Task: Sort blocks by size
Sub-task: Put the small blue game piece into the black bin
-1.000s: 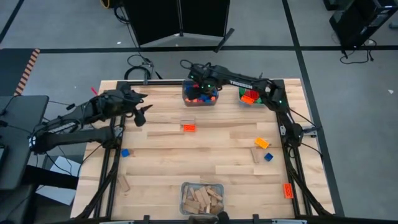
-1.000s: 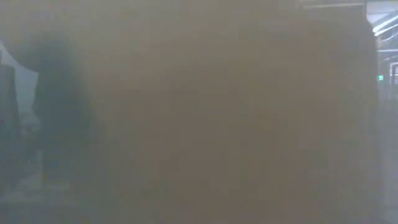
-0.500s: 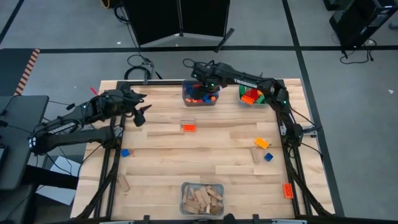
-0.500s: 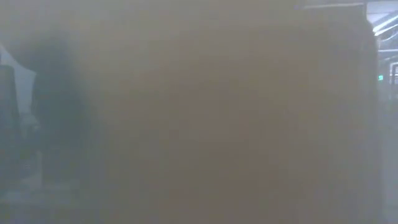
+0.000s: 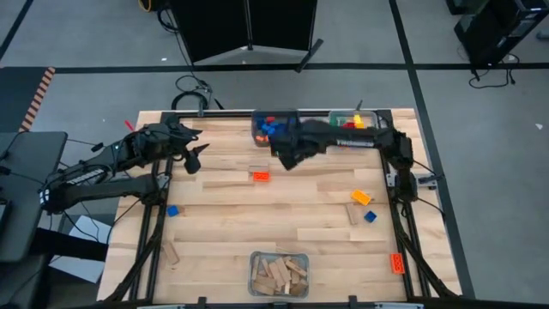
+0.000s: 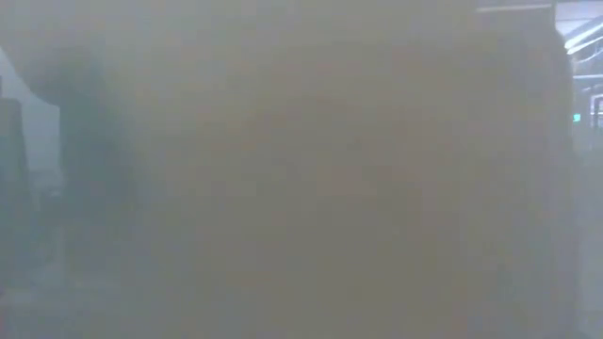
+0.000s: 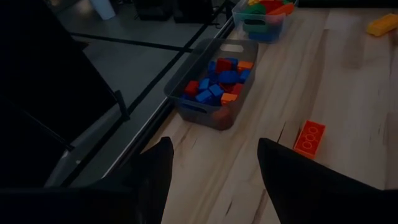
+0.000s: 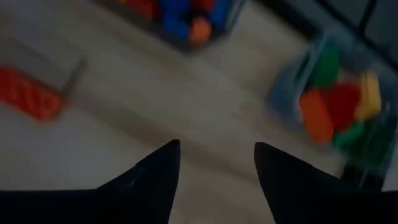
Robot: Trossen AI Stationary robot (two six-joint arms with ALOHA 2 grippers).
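So the right gripper (image 5: 287, 157) is out over the table (image 5: 223, 215) just in front of the small-brick bin (image 5: 273, 129) at the far edge, and its wrist camera shows the two fingers (image 8: 155, 180) spread apart with nothing between them, just bare wood underneath. The left gripper (image 5: 196, 158) hangs over the left side of the table, well away from the bins, jaws wide and empty too, with its fingers (image 7: 155, 171) framing the view toward that same bin. That bin is full of little red, blue and orange bricks (image 7: 219, 81), and right next to it along the far edge is a second bin (image 5: 358, 127) holding bigger pieces in green, red, orange and yellow. At the near edge sits a third bin (image 5: 279, 273) packed with tan wooden blocks. Loose stuff out on the table: an orange brick (image 5: 261, 176) near the middle with a wooden block (image 5: 258, 166) just behind it, a yellow-orange brick (image 5: 362, 197) and a small blue brick (image 5: 371, 216) over on the right with a wooden block (image 5: 351, 215) between them, a small blue brick (image 5: 172, 210) on the left, a wooden block (image 5: 172, 252) at the near left, and an orange brick (image 5: 397, 263) at the near right edge. The low camera is just a tan blur, can't make out anything in it.
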